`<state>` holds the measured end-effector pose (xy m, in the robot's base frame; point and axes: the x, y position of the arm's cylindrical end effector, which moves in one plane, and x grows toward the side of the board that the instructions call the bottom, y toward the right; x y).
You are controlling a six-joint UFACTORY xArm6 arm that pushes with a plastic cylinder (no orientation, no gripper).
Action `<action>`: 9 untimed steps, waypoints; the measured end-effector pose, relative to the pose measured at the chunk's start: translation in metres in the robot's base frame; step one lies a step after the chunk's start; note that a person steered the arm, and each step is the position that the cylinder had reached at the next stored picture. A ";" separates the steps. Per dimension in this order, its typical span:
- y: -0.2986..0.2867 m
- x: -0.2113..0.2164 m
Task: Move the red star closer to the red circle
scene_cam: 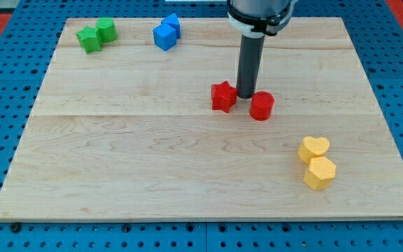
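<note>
No pincer here, so no open or closed state to tell; my tip (pixel 246 96) sat between red star (pixel 223 96) and red circle (pixel 262 106), near the tabletop (pixel 117 175) centre, toward its far edge. Judged nearly done: the two were close, only a small gap left.

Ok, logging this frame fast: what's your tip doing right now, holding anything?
My tip: no gripper, so it holds nothing; it is down on the board between the red star and the red circle.
</note>
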<state>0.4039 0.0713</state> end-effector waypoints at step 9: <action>-0.078 -0.009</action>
<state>0.3951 -0.0071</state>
